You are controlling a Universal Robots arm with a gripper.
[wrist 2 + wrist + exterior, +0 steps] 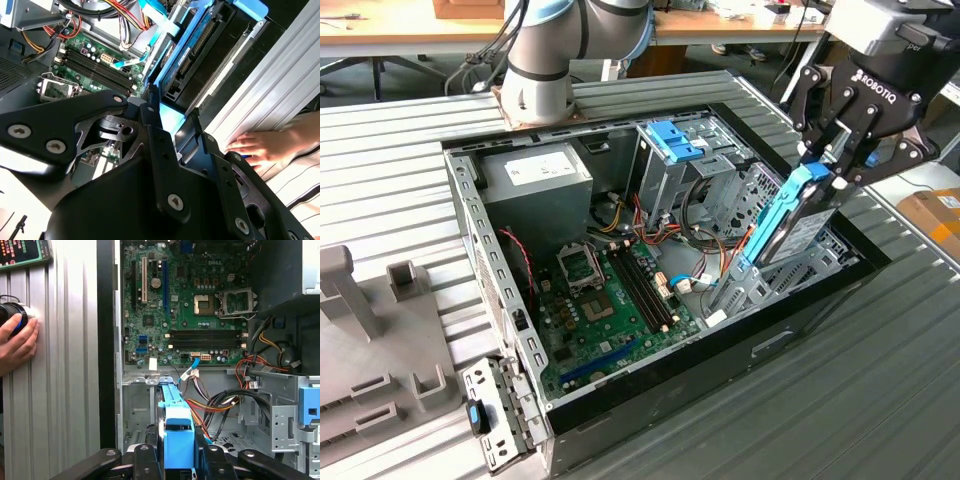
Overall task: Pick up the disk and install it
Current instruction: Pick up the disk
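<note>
The disk [790, 222], a black drive in bright blue rails, stands on edge and slightly tilted inside the open computer case [740, 352], at the exterior view's right. Its lower end reaches down among the grey metal bay parts near the case's front wall. My gripper [842, 165] is shut on the disk's upper end, one finger on each side. In the second wrist view the disk [200, 50] runs away from the gripper [172, 117]. In the first wrist view its blue rail [176, 415] rises from between the gripper [177, 460] fingers.
The motherboard [610, 310] lies on the case floor, with loose cables beside the disk. A tall grey cage with a blue latch [672, 140] stands behind. A grey bracket with a blue clip [490, 410] lies outside the case. A person's hand [255, 147] rests on the ribbed table.
</note>
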